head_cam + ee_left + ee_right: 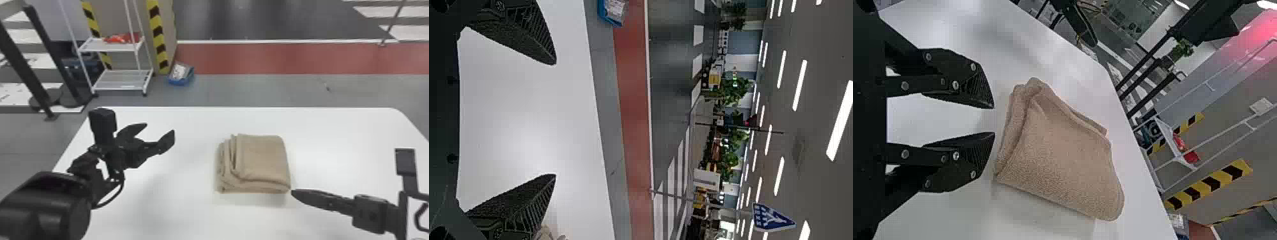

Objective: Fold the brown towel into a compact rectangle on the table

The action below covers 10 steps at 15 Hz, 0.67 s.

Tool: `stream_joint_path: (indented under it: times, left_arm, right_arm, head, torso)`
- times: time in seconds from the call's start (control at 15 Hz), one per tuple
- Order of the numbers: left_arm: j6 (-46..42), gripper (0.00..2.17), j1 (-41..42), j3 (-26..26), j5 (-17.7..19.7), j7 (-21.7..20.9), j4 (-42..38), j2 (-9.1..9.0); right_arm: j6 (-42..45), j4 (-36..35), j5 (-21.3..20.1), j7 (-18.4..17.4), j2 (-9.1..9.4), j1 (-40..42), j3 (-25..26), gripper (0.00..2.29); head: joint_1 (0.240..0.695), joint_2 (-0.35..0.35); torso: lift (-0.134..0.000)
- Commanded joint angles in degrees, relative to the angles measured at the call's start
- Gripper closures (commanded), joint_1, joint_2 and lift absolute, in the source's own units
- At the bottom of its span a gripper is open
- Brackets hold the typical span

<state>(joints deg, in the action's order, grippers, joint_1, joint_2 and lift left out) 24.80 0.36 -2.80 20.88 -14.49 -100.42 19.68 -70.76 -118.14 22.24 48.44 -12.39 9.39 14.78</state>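
At the far left, past the tabletop [191, 143], two black posts [19, 60] lean in my head's view. Next to them is a white rack [110, 46], with something red [123, 38] lying on its upper shelf.

Nearer to me, over the left part of the tabletop, hangs my left pincer [160, 128]. Its two fingers are spread wide with nothing between them, their tips well apart from the cloth. From its own wrist, I see that same left pincer [555, 119] with a broad gap over bare white surface.

Behind it, yellow-and-black striping [156, 36] runs up a tan panel, with a blue container [181, 79] on the floor beside its foot. From about there a red strip of floor [287, 59] runs off to the right.

Right of the middle of the tabletop lies the brown towel [263, 158], folded into a thick, compact, nearly rectangular stack. Its top layer is fairly smooth; along its left side the folds sit a little loose and uneven, one layer stepping out past another.

Last, at the right, my right pincer [292, 191] reaches low to the towel's near right corner, its tips just beside the cloth. I cannot tell whether they touch it. My right wrist's view shows its fingers parted by a modest gap, holding nothing, with the towel lying just ahead of the tips.
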Motion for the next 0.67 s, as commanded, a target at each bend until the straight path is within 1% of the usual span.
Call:
stream_joint_path:
  times: [0.0, 0.13, 0.2, 0.33, 0.47, 0.6]
  left_arm:
    - [-1.28, 0.09, -0.09, 0.43, 0.83, -0.19, 1.02, 0.01]
    - [-1.63, 0.09, -0.09, 0.78, 1.70, -0.63, 1.28, 0.01]
    - [-1.81, 0.09, -0.09, 0.87, 1.70, -0.63, 1.28, 0.10]
    - [-1.98, 0.09, -0.01, 1.05, 1.70, -0.80, 1.28, 0.18]
    - [-1.98, 0.09, 0.26, 1.48, 1.79, -1.33, 1.28, 0.10]
    - [-1.98, 0.09, 0.26, 1.57, 2.41, -1.68, 1.28, 0.10]
  right_arm:
    - [1.01, 1.60, -3.61, -0.54, 0.09, -0.42, -2.74, 1.85]
    - [2.24, 4.24, -7.03, -1.15, 1.23, -2.01, -5.38, 1.85]
    - [2.59, 5.73, -9.23, -1.51, 1.49, -2.89, -7.14, 1.85]
    - [6.11, 7.93, -9.94, -2.47, 2.46, -3.94, -7.93, 1.85]
    - [9.10, 10.57, -10.29, -4.49, 2.63, -5.52, -8.37, 1.85]
    - [12.44, 13.73, -10.37, -6.60, 3.34, -8.25, -8.63, 1.85]
  head:
    - [0.695, 0.053]
    - [0.695, 0.059]
    - [0.695, 0.063]
    - [0.695, 0.077]
    - [0.695, 0.085]
    - [0.695, 0.083]
  torso:
    - [-0.124]
    - [-0.124]
    - [-0.124]
    - [-0.124]
    - [-0.124]
    - [-0.124]
